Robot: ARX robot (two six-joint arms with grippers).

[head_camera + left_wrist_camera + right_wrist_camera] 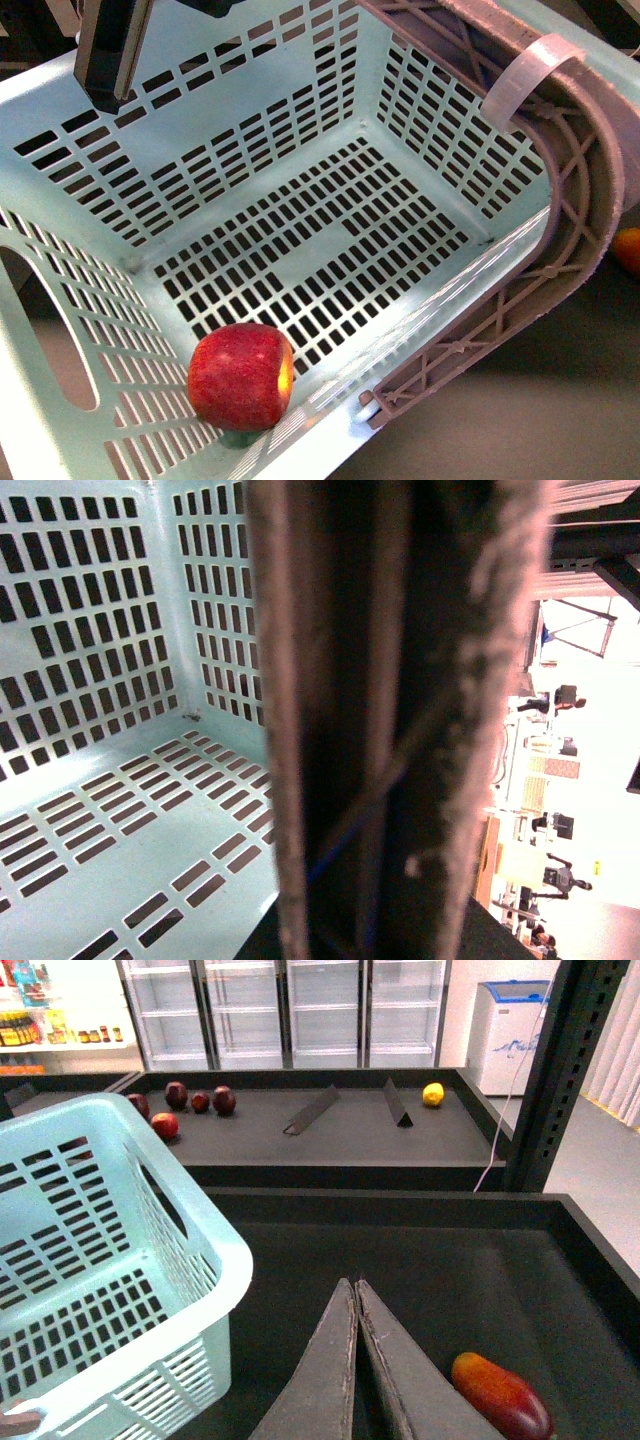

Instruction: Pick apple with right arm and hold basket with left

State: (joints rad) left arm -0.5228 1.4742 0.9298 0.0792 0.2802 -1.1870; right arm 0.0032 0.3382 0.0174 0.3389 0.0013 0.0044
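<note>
The pale mint-green basket (300,150) fills the front view, tilted. The red apple (240,375) with a yellow patch lies inside it on the slotted floor, in the near corner. The grey-brown swing handle (590,190) with its white band (528,80) runs along the right rim. In the left wrist view the handle (400,720) sits blurred and close against the camera, with my left gripper shut on it; its jaws are hidden. My right gripper (356,1282) is shut and empty, outside the basket (120,1260), over a dark bin floor. The apple is hidden in that view.
A dark arm part (110,50) hangs over the basket's far left wall. An orange fruit (628,250) shows at the right edge. A long red-orange fruit (500,1395) lies in the dark bin beside my right gripper. A far shelf holds dark red fruits (200,1100) and a yellow fruit (433,1093). A black post (560,1070) stands nearby.
</note>
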